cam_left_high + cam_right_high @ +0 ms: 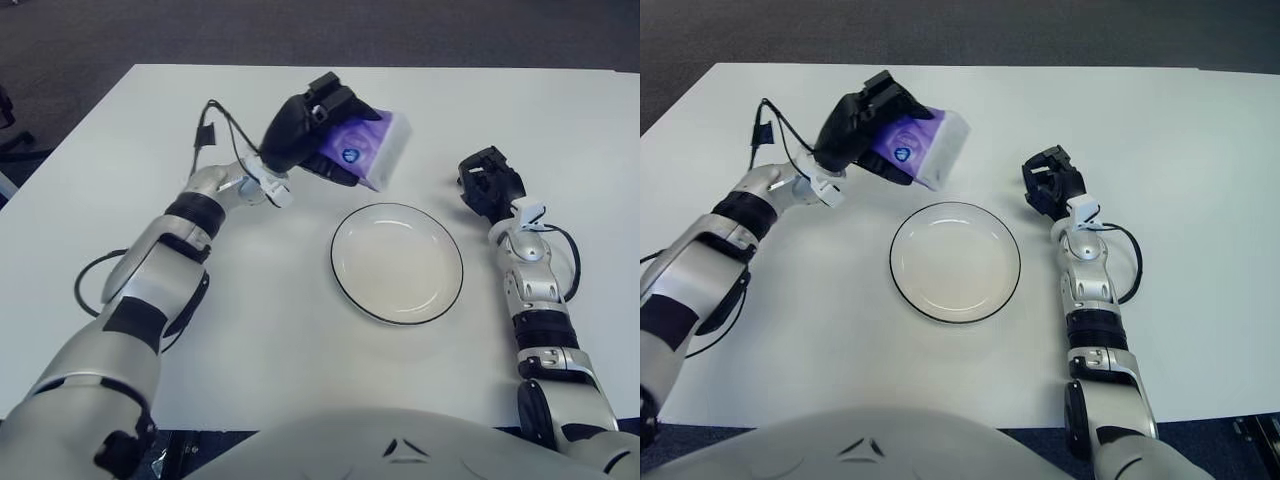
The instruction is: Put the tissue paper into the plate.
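text: none readable | tissue pack (pixel 375 150): round blue emblem (lettering too small to read)

You see the left hand (pixel 862 125) up at the far left of the white table (pixel 1160 140), its black fingers (pixel 902 100) wrapped around a purple tissue pack (pixel 928 147) — the pack is tilted, held just beyond the far-left rim of the white, dark-rimmed plate (pixel 955 262). The right hand (pixel 1050 181) shows to the right of the plate — apart from it.
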Controlling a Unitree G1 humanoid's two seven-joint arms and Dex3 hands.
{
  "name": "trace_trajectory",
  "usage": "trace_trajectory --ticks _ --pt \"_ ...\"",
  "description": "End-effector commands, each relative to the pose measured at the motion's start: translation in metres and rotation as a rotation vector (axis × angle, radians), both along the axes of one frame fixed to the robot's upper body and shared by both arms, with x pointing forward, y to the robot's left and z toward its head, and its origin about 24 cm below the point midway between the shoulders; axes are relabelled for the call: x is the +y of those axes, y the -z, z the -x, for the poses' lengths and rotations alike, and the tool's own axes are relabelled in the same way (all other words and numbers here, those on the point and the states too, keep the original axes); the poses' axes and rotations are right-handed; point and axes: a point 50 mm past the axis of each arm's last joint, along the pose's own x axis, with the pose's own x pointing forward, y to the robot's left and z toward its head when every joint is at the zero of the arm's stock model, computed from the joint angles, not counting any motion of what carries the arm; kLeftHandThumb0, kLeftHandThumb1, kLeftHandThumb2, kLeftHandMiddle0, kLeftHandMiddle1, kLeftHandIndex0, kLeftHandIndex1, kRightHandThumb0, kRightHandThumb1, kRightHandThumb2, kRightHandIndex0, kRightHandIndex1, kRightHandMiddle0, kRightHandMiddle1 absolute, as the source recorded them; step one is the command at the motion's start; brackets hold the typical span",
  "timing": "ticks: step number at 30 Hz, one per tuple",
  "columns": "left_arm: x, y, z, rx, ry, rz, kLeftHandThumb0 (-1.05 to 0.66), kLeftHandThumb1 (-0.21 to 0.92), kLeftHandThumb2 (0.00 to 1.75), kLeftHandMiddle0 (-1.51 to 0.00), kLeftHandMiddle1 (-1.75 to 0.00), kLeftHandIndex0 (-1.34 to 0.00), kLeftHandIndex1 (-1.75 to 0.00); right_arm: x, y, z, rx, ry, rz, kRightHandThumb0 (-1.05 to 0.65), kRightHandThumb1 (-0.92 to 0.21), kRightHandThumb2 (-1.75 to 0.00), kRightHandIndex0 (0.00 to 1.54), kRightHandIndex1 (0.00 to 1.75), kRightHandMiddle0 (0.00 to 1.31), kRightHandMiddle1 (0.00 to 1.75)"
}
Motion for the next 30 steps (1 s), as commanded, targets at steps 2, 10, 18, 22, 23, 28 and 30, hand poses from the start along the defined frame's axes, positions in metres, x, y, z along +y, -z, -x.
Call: trace_trajectory --ticks 2,10,18,22,23,28,30 --pt "-0.009 -0.005 0.011 -0.005 0.071 0.039 -0.01 0.9 0.15 -0.61 -1.43 -0.65 -0.99 0.004 0.06 0.032 0.231 0.023 -0.047 -0.36 -0.83 -0.62 0.69 1.75 0.28 1.73" --pt "-0.023 -0.013 0.021 0.001 0.222 0.042 -0.01 0.89 0.14 -0.64 -1.41 -0.7 -0.93 0.004 0.06 0.031 0.24 0.022 -0.03 -0.36 -0.84 -0.61 0.67 1.74 0.27 1.73" --pt "-0.03 -0.011 0.029 0.011 0.371 0.02 -0.01 0.88 0.13 -0.66 -1.38 -0.71 -0.92 0.002 0.06 0.03 0.248 0.016 0.012 -0.36 -0.85 -0.59 0.65 1.73 0.27 1.72" --pt "-0.031 -0.009 0.034 0.005 0.418 0.026 -0.01 0.88 0.13 -0.68 -1.35 -0.7 -0.93 0.001 0.059 0.029 0.252 0.011 0.022 -0.36 -0.85 -0.57 0.65 1.72 0.27 1.72" --pt "-0.032 -0.008 0.035 0.005 0.425 0.028 -0.01 0.88 0.13 -0.68 -1.35 -0.7 -0.93 0.001 0.059 0.029 0.252 0.01 0.023 -0.36 -0.86 -0.57 0.65 1.72 0.27 1.72" --pt "-0.034 0.002 0.041 0.019 0.451 0.027 -0.01 0.88 0.12 -0.68 -1.34 -0.7 -0.93 0.001 0.06 0.028 0.264 0.014 0.029 -0.36 -0.87 -0.55 0.66 1.71 0.28 1.71" --pt "-0.035 0.008 0.044 0.029 0.461 0.025 -0.01 0.89 0.12 -0.68 -1.34 -0.7 -0.94 0.001 0.061 0.027 0.267 0.019 0.03 -0.36 -0.87 -0.55 0.66 1.71 0.28 1.71"
